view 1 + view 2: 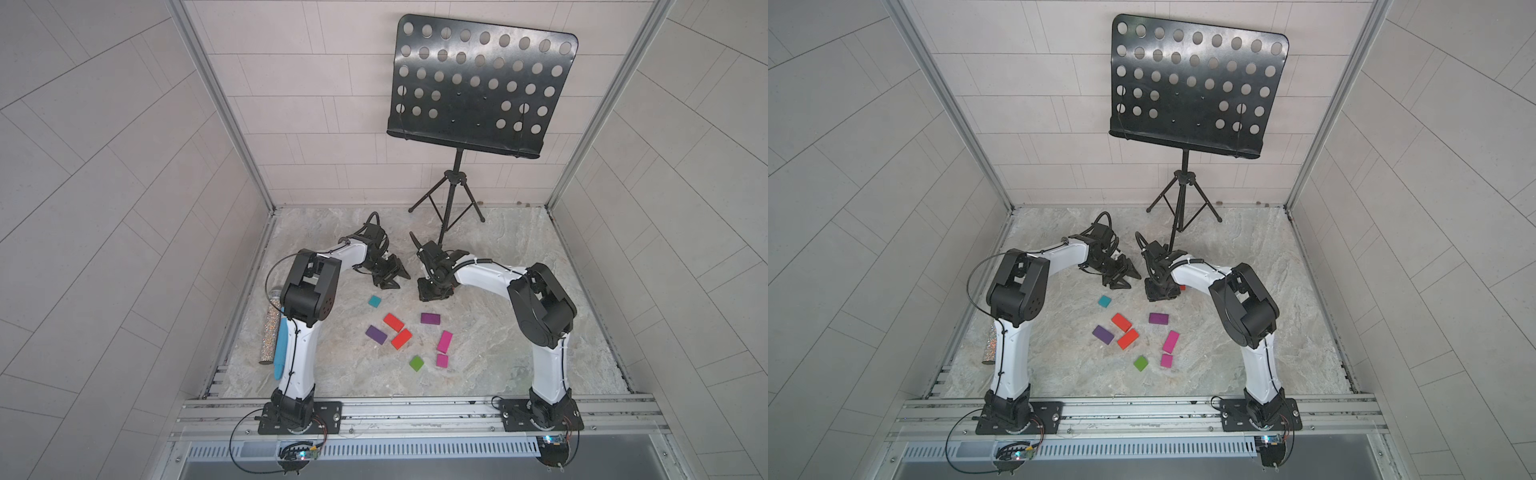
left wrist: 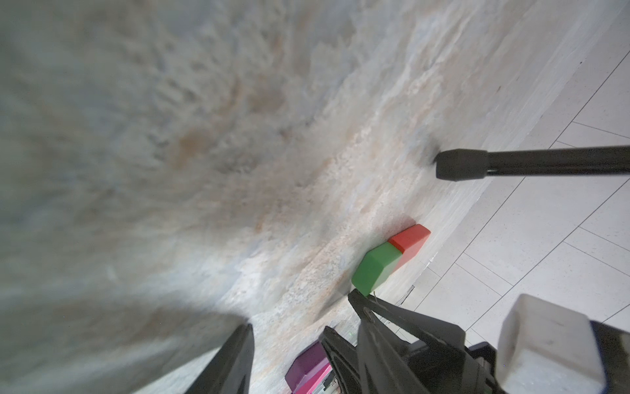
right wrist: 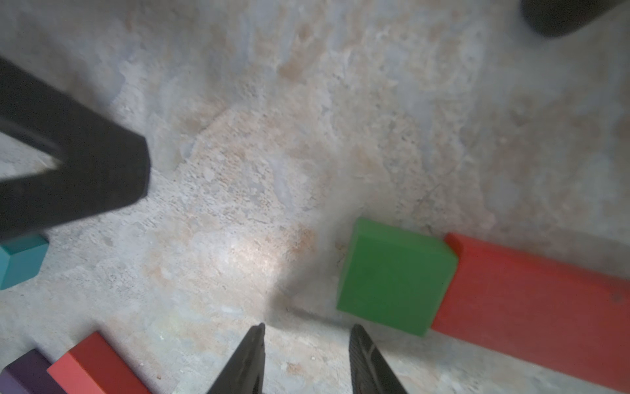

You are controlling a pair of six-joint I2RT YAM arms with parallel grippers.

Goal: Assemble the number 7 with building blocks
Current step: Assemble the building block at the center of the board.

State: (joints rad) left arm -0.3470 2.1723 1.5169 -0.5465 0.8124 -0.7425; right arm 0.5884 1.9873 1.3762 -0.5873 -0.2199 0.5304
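Note:
Several building blocks lie loose mid-table in both top views: teal square [image 1: 375,301], two red rectangles [image 1: 393,322], purple [image 1: 376,335], magenta [image 1: 444,341], green square [image 1: 416,363]. No number 7 shape shows. In the right wrist view another green square [image 3: 395,276] butts end-on against a red rectangle [image 3: 531,307]. My right gripper [image 3: 306,327] hovers just beside that green square, open, with nothing between its fingers. It hides the pair from above [image 1: 432,291]. My left gripper [image 1: 402,281] stands open and empty to the left, its fingertips pointing at the right gripper.
A black music stand [image 1: 457,183] rises at the back, its pole base just behind the right gripper and one foot [image 2: 460,163] near the wall. A glittery cylinder [image 1: 270,328] and a blue stick [image 1: 280,349] lie along the left edge, partly behind the left arm.

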